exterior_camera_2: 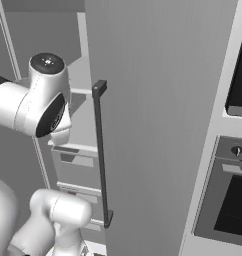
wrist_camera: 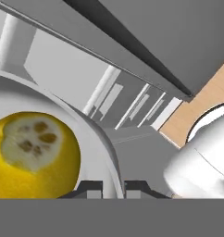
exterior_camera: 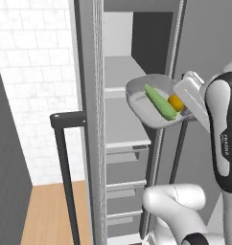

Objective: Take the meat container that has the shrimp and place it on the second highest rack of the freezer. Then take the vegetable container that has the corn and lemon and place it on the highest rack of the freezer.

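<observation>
- gripper [wrist_camera: 114, 187] clamped on tray [exterior_camera: 137, 103] rim, tray tilted, held up in front of freezer [exterior_camera: 122, 143] shelves
- lemon [wrist_camera: 33, 155] just beside the fingers, corn [exterior_camera: 160, 102] past it in tray

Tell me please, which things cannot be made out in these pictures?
- Shrimp container: whether it sits on a freezer shelf; the left base view shows no shrimp, and the door frame and the held tray cover part of the shelves.
- End effector: its fingertips are in sight near the bottom edge of the hand view; in the left base view the tray hides them.
- Corn: in the hand view it is hidden behind the lemon and the tray rim.
</observation>
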Tool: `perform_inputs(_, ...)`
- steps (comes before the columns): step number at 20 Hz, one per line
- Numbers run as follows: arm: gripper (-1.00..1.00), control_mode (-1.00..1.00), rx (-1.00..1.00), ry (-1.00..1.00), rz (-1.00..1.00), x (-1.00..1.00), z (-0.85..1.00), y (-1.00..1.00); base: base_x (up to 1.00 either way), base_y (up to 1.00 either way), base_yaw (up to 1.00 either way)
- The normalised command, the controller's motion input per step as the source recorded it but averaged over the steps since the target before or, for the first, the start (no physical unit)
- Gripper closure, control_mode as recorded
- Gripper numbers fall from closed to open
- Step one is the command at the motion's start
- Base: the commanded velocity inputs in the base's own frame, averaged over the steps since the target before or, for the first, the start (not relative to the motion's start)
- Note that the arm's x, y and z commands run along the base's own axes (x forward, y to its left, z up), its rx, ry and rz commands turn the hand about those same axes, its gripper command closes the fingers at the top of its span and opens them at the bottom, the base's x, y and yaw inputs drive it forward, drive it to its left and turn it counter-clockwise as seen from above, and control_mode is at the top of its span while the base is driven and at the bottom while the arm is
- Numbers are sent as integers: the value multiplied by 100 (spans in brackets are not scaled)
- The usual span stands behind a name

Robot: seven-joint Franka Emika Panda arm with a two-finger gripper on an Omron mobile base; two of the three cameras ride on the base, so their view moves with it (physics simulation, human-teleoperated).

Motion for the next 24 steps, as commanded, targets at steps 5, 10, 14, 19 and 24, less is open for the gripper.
perform_inputs(5, 100, -100, 3, -11, -47, 59, -38, 50, 0, 0, 0)
perform_inputs(10, 100, -100, 4, -8, -20, 80, 1, 16, 0, 0, 0)
perform_inputs(14, 100, -100, 7, 0, -3, 48, 0, 0, 0, 0, 0)
perform_inputs(19, 100, -100, 0, 0, -6, 31, 2, 3, 0, 0, 0)
perform_inputs(24, 100, -100, 0, -2, -8, 39, 7, 19, 0, 0, 0)
